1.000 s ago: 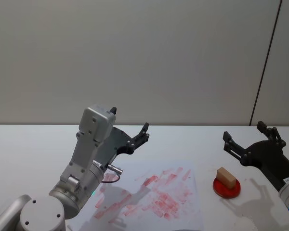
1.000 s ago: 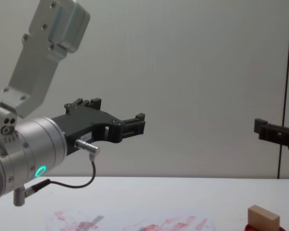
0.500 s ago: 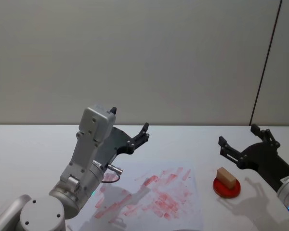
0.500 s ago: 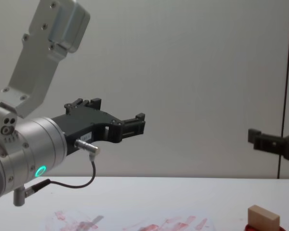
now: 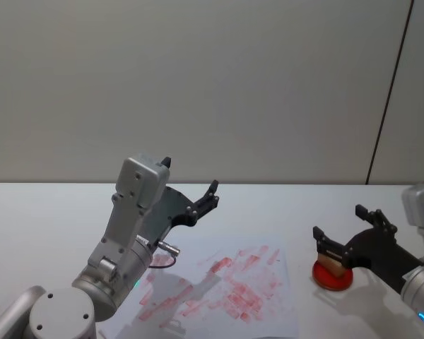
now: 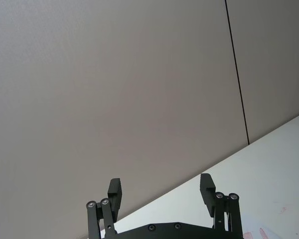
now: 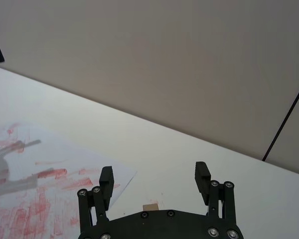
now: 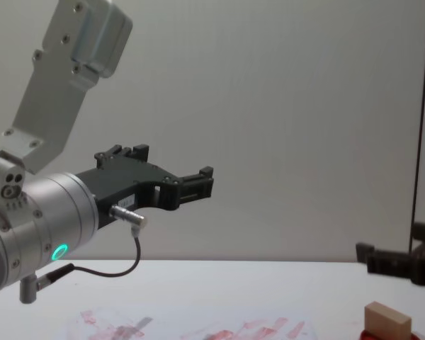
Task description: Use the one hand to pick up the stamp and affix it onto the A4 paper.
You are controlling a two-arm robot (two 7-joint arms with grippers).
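Hanging raised over the table's left half, the left gripper [image 5: 191, 176] has its jaws spread wide and holds nothing. Below it the A4 paper [image 5: 230, 282] lies flat on the table, smeared with red ink. Just past the paper's right edge, the stamp [image 5: 330, 261] stands on a round red pad [image 5: 333, 279]. The right gripper [image 5: 339, 222] hovers close above the stamp, jaws wide apart and empty, not touching it in the chest view

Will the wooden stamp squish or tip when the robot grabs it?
Probably no squishing: the stamp looks like a solid wood block. It likely won't tip, sitting low on its wide red base. Small, so probably light.
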